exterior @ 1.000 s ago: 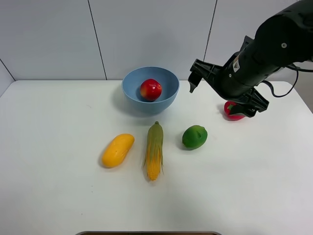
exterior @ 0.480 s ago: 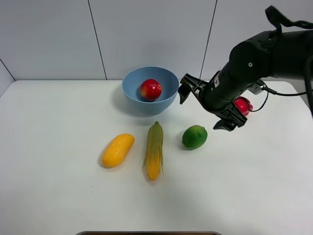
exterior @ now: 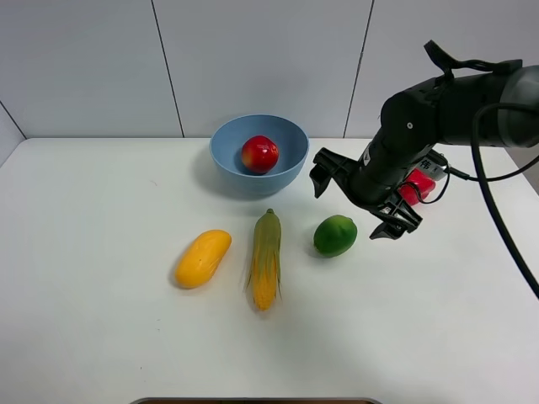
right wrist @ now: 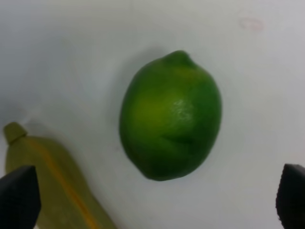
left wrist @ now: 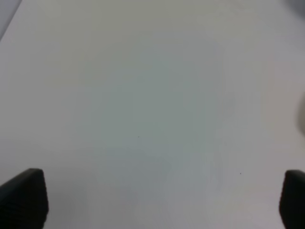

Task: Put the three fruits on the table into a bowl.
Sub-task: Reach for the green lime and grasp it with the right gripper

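Left: the left hand (left wrist: 157,200) appears only in its wrist view, its two dark fingertips spread wide with nothing between them over bare white tabletop (exterior: 101,337).

Moving right, the yellow-orange mango (exterior: 203,257) lies on the tabletop, well apart from the bowl. Just beside it lies the corn cob (exterior: 266,259), husk end toward the bowl. Neither has shifted in the last second.

Centre rear: the light-blue bowl (exterior: 232,172) holds the red apple (exterior: 259,154), as it did before.

Right of the corn, the green lime (exterior: 335,235) rests on the tabletop, not yet in the bowl and not moved.

The right hand (exterior: 351,206) is released, fingers apart and empty. One second ago it hung higher and farther right, beside the bowl's rim. It has since swung down and inward and now hovers close over the lime. In the right wrist view the lime sits between the two fingertips, with no contact visible.

Far right: the red bell pepper (exterior: 417,183) is partly hidden behind the gripper, as it was earlier.
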Robot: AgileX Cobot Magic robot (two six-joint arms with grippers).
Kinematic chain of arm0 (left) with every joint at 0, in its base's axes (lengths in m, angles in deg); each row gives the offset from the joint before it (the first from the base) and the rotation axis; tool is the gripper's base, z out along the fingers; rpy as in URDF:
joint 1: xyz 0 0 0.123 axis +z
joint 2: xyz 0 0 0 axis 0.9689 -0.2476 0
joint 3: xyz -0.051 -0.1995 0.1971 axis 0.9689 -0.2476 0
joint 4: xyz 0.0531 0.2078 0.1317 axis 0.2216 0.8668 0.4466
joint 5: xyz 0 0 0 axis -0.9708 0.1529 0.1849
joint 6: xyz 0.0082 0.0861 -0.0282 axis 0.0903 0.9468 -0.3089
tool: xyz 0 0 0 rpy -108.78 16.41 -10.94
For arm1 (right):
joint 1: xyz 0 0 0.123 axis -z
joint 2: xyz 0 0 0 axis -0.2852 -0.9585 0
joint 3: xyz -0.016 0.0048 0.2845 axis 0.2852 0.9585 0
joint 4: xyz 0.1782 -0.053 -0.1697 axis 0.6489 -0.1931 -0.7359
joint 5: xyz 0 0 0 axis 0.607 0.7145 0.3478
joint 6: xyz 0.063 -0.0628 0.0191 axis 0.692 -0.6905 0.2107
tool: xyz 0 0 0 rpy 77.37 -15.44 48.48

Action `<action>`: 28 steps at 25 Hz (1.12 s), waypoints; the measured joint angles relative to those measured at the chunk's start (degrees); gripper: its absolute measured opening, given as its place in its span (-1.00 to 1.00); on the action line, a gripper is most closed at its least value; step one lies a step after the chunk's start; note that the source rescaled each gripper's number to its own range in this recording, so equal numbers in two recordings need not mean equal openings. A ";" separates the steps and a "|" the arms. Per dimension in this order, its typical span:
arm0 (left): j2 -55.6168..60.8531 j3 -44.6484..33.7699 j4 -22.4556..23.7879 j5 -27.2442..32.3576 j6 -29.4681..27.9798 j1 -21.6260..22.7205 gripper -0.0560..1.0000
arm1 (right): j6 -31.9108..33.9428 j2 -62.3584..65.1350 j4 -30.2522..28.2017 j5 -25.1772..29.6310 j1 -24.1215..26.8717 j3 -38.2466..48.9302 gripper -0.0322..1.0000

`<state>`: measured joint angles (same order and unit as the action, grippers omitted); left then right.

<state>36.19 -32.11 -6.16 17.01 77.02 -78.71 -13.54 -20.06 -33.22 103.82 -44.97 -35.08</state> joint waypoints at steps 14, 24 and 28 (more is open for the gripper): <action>0.00 0.00 0.00 0.00 0.00 0.00 1.00 | 8.02 -0.88 -4.87 1.36 0.09 0.00 1.00; 0.00 0.00 0.00 0.00 0.00 0.00 1.00 | 9.12 -1.05 -4.82 0.24 0.09 0.00 1.00; 0.00 0.00 0.00 0.00 0.00 0.00 1.00 | 9.16 -1.05 -4.82 -0.39 0.09 0.00 1.00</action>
<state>36.19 -32.11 -6.16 17.01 77.02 -78.71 -4.38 -21.11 -38.04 103.43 -44.88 -35.08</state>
